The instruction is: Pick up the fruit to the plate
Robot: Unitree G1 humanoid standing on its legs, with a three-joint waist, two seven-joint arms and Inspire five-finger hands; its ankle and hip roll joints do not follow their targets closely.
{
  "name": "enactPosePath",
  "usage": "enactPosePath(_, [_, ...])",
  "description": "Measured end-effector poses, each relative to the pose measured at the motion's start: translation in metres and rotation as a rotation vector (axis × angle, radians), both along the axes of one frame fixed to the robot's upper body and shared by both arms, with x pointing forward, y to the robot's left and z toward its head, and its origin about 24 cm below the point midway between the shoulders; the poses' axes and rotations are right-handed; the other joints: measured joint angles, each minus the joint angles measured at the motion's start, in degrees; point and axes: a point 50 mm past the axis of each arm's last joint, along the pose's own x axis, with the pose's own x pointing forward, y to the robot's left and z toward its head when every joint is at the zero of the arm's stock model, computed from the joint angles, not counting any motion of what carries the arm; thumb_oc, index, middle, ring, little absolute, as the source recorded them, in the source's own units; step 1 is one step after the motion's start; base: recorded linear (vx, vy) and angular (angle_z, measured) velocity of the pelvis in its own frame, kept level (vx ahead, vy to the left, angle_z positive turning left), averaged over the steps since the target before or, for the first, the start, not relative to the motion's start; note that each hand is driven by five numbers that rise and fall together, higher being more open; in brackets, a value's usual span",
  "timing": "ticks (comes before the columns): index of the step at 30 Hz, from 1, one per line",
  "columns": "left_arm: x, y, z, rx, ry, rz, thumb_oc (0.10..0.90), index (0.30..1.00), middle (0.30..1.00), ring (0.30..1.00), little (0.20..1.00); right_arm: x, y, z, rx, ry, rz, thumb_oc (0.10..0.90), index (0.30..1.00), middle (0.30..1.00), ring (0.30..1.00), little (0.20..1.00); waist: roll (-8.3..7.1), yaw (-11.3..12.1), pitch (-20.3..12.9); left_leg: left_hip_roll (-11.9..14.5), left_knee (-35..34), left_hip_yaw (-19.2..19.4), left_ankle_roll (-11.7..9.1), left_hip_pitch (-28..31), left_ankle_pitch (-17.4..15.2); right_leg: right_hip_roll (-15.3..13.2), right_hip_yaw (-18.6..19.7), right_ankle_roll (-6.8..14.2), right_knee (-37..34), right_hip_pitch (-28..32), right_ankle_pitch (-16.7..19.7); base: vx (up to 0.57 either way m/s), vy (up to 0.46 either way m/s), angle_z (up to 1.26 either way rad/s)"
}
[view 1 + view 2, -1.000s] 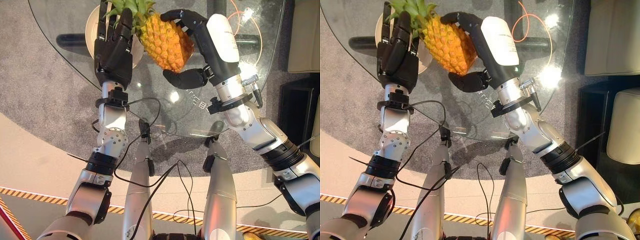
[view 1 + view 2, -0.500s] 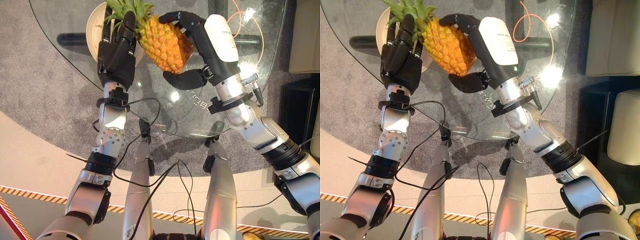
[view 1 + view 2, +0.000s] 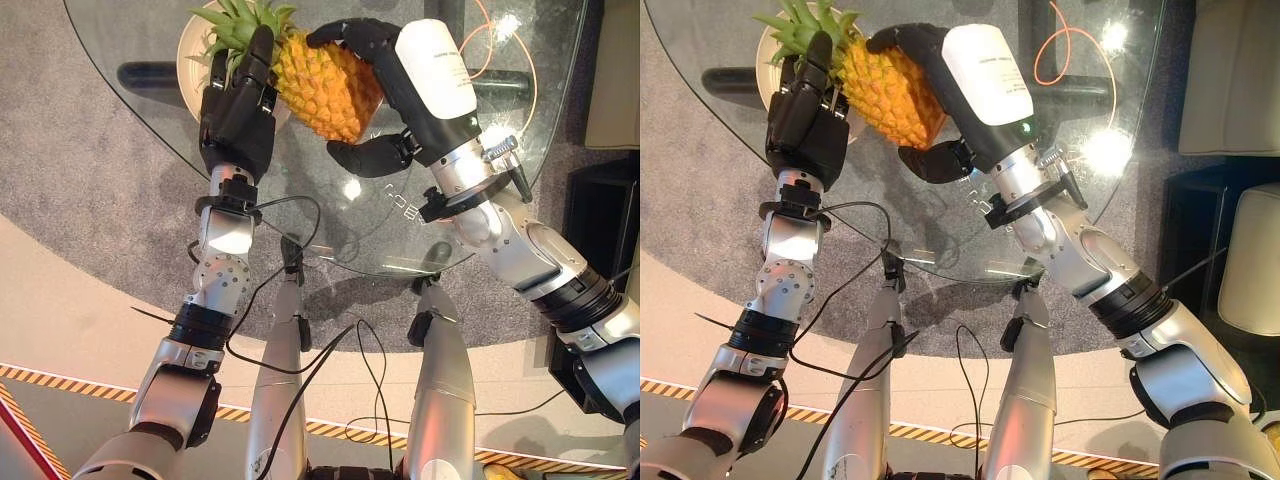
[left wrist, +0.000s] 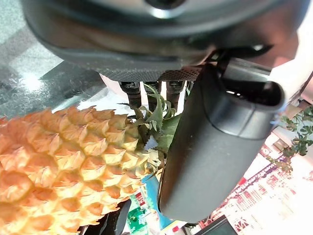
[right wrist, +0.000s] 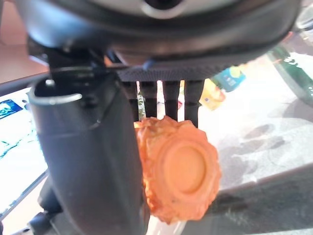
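— Orange and scaly, the pineapple (image 3: 325, 85) hangs above the glass table (image 3: 400, 225), tilted, its green crown (image 3: 235, 22) over the cream plate (image 3: 188, 55). Who holds it?

— The right hand (image 3: 385, 90) mainly: fingers curled over the far side, thumb under the near side. The left hand (image 3: 238, 110) has rather straight fingers laid against the crown end. I think it only supports, but the contact is partly hidden.

— What can go wrong?

— The body is round, heavy and bumpy, so it could roll out of the grasp if the thumb loosens early. Then it drops on hard, smooth glass and slides. Also the stiff, spiky leaves may push against the left hand and turn the fruit.

— And the plate?

— Small and shallow, I think. A long fruit placed off centre could tip its rim.
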Motion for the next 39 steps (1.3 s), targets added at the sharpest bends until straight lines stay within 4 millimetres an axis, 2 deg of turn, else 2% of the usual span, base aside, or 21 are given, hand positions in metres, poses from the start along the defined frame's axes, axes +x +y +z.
enactPosePath(1, [0.0,0.0,0.0,-0.002,-0.002,-0.002,0.8,0.9,0.9,0.9,0.9,0.0,0.0,0.0,-0.001,0.001,0.001,0.1,0.3,0.3,0.3,0.2,0.0,0.0,0.0,0.0,0.0,0.0,0.0,0.0,0.0,0.0,0.0,0.0,0.0,0.0,0.0,0.0,0.0,0.0])
enactPosePath(2, [0.0,0.001,0.0,-0.003,-0.006,-0.006,0.646,0.768,0.768,0.768,0.746,0.0,0.0,-0.001,-0.002,0.001,0.002,0.1,0.3,0.3,0.3,0.2,0.0,0.0,0.0,0.0,0.0,0.0,0.0,0.0,0.0,0.0,0.0,0.0,0.0,0.0,0.0,0.0,0.0,0.0])
enactPosePath(3, [0.0,0.001,0.0,-0.006,-0.012,-0.011,0.432,0.585,0.585,0.585,0.532,0.0,0.0,0.0,-0.003,0.0,0.003,0.1,0.3,0.3,0.3,0.2,0.0,0.0,0.0,0.0,0.0,0.0,0.0,0.0,0.0,0.0,0.0,0.0,0.0,0.0,0.0,0.0,0.0,0.0])
enactPosePath(4, [-0.001,0.002,0.0,-0.014,-0.024,-0.02,0.396,0.554,0.554,0.554,0.496,0.0,-0.001,0.0,-0.007,-0.003,0.003,0.1,0.3,0.3,0.3,0.2,0.0,-0.1,0.0,0.0,0.0,0.0,0.0,0.0,0.0,0.0,0.0,0.0,0.0,0.0,0.0,0.0,0.0,0.0])
enactPosePath(5, [-0.001,0.003,0.0,-0.029,-0.042,-0.029,0.213,0.396,0.396,0.396,0.313,-0.001,0.0,0.0,-0.007,-0.006,0.011,0.1,0.3,0.3,0.3,0.2,0.0,-0.1,0.0,0.0,0.0,0.0,0.0,0.0,0.0,0.0,0.0,0.0,0.0,0.0,0.0,0.0,0.0,0.0])
enactPosePath(6, [-0.002,0.004,0.0,-0.042,-0.062,-0.034,0.1,0.3,0.3,0.3,0.2,-0.003,0.0,0.001,-0.009,-0.013,0.025,0.1,0.3,0.3,0.3,0.2,0.0,-0.2,0.0,0.0,0.0,0.0,0.0,0.0,0.0,0.0,0.0,0.0,0.0,0.0,0.0,0.0,0.0,0.0])
enactPosePath(12, [-0.007,0.014,0.007,-0.107,-0.187,0.025,0.1,0.3,0.3,0.3,0.2,-0.014,0.009,0.008,-0.035,-0.064,0.104,0.1,0.3,0.3,0.3,0.2,-0.02,-0.7,0.0,0.0,0.0,0.0,0.1,0.0,0.1,0.0,0.0,0.0,0.1,0.1,0.0,0.0,0.0,0.0])
enactPosePath(17, [-0.009,0.021,0.009,-0.143,-0.221,0.087,0.1,0.3,0.3,0.3,0.2,-0.017,0.017,0.004,-0.078,-0.068,0.148,0.1,0.3,0.3,0.3,0.2,-0.05,-1.1,0.0,0.0,0.0,-0.2,0.1,0.0,0.3,0.0,-0.1,0.0,0.4,0.1,0.0,0.0,0.0,0.0])
enactPosePath(29, [-0.009,0.019,0.009,-0.151,-0.229,0.094,0.1,0.3,0.3,0.3,0.2,-0.018,0.017,0.004,-0.09,-0.076,0.143,0.1,0.3,0.3,0.3,0.2,-0.07,-1.5,0.0,0.0,0.1,-0.2,0.2,0.0,0.4,0.0,-0.1,0.0,0.7,0.0,0.0,0.0,0.0,0.0])
enactPosePath(30, [-0.009,0.019,0.01,-0.15,-0.231,0.096,0.1,0.3,0.3,0.3,0.2,-0.018,0.017,0.004,-0.091,-0.079,0.142,0.221,0.404,0.404,0.404,0.321,-0.07,-1.5,0.0,0.0,0.0,-0.2,0.2,0.0,0.4,0.0,-0.1,0.0,0.7,-0.1,0.0,0.0,0.0,0.0])
enactPosePath(31, [-0.009,0.019,0.01,-0.15,-0.232,0.097,0.1,0.3,0.3,0.3,0.2,-0.018,0.017,0.004,-0.09,-0.079,0.142,0.383,0.542,0.542,0.542,0.483,-0.07,-1.5,0.0,0.0,0.1,-0.2,0.2,0.0,0.4,0.0,0.0,0.0,0.7,-0.1,0.0,0.0,0.0,0.0])
enactPosePath(32, [-0.009,0.019,0.01,-0.151,-0.233,0.099,0.1,0.3,0.3,0.3,0.2,-0.018,0.017,0.004,-0.09,-0.079,0.143,0.657,0.778,0.778,0.778,0.757,-0.07,-1.5,0.0,0.0,0.1,-0.2,0.2,0.0,0.4,0.0,0.0,0.0,0.7,-0.1,0.0,0.0,0.0,0.0])
enactPosePath(33, [-0.01,0.019,0.01,-0.151,-0.234,0.1,0.1,0.3,0.3,0.3,0.2,-0.018,0.017,0.004,-0.089,-0.079,0.143,0.8,0.9,0.9,0.9,0.9,-0.07,-1.5,0.0,0.0,0.1,-0.2,0.2,0.0,0.4,0.0,0.0,0.0,0.7,-0.1,0.0,0.0,0.0,0.0])
enactPosePath(39, [-0.012,0.021,0.015,-0.115,-0.272,0.152,0.1,0.3,0.3,0.3,0.2,-0.016,0.018,0.002,-0.083,-0.071,0.139,0.8,0.9,0.9,0.9,0.9,-0.07,-1.5,0.0,0.0,0.1,-0.2,0.2,0.0,0.4,0.0,0.0,0.0,0.7,-0.1,0.0,0.0,0.0,0.0])
